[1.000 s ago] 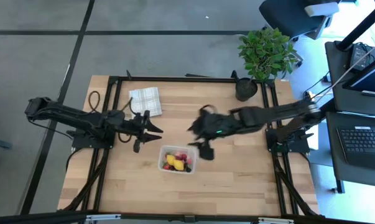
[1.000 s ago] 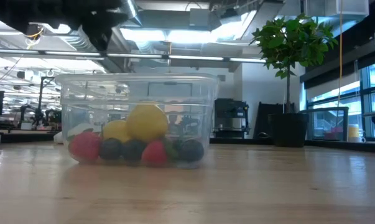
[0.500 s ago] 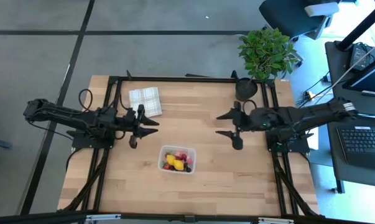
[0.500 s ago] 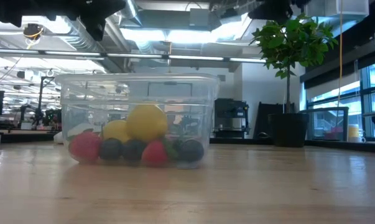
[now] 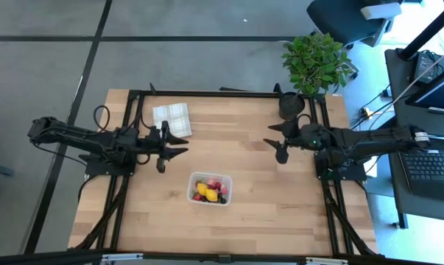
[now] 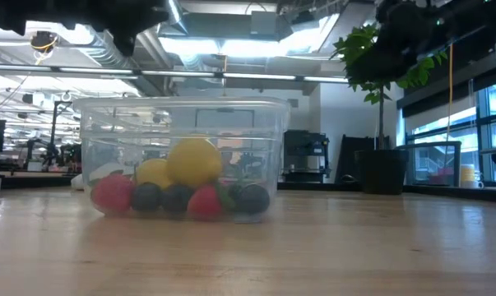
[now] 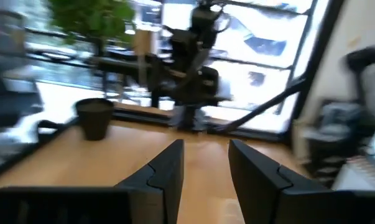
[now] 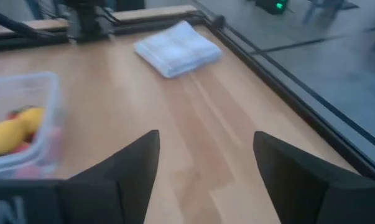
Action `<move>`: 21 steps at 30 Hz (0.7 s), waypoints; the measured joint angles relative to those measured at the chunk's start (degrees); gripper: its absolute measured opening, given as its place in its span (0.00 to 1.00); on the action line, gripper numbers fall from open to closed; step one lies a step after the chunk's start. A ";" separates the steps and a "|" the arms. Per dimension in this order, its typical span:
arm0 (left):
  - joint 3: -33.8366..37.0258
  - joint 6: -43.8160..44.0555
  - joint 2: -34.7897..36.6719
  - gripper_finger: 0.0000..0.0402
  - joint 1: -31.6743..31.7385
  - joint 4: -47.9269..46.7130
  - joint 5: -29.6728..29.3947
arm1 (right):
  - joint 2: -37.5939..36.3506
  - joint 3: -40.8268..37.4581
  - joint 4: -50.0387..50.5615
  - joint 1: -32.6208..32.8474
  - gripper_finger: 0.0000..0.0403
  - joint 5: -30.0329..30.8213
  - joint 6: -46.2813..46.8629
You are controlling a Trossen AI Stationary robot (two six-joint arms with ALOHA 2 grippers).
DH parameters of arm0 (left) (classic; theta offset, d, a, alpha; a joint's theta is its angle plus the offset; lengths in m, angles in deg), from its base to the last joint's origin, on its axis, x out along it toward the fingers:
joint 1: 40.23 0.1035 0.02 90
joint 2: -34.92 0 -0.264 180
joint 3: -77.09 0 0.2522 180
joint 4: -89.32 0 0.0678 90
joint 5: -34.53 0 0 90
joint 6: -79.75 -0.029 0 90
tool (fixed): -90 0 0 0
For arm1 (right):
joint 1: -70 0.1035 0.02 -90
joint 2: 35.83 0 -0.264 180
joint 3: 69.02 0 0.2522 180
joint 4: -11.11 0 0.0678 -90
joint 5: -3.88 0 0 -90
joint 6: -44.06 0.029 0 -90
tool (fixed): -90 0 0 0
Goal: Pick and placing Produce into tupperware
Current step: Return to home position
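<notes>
The tupperware sits on the table, lower centre of the high view. The produce is heaped inside it: yellow lemon-like pieces over red and dark berries. Every piece I can make out lies within its walls, so the filling looks done and the risk now is in undoing it. The tub looks light, and a low sweep by either arm could shove or tip it and scatter the fruit.

Neither arm is close to it. The left gripper hangs left of centre, above the tub in the frame, with its fingers apart and holding nothing. The right gripper is right of centre, also spread wide and empty.

The nearer hazards lie further out. The checked cloth lies just beside the left gripper, toward the upper left, and an arm folding back low could drag it. The potted plant stands at the table's upper right corner, its pot near the right arm, and an elbow swinging wide might clip it
</notes>
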 joint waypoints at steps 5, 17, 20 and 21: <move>0.04 -5.64 0.17 0.26 0.48 -4.24 -11.94 | -2.55 -1.35 0.04 -3.46 0.55 -0.58 -1.96; 0.04 -7.93 7.96 0.11 4.70 -15.64 -13.87 | -19.03 -8.72 1.71 -4.49 0.23 -0.67 -2.68; 0.04 -8.96 9.29 0.09 4.79 -16.74 -14.17 | -23.54 -11.80 1.40 -4.51 0.18 -0.63 -2.42; 0.04 -9.02 9.69 0.08 4.79 -17.18 -14.19 | -25.12 -12.86 1.02 -4.49 0.17 -0.61 -2.38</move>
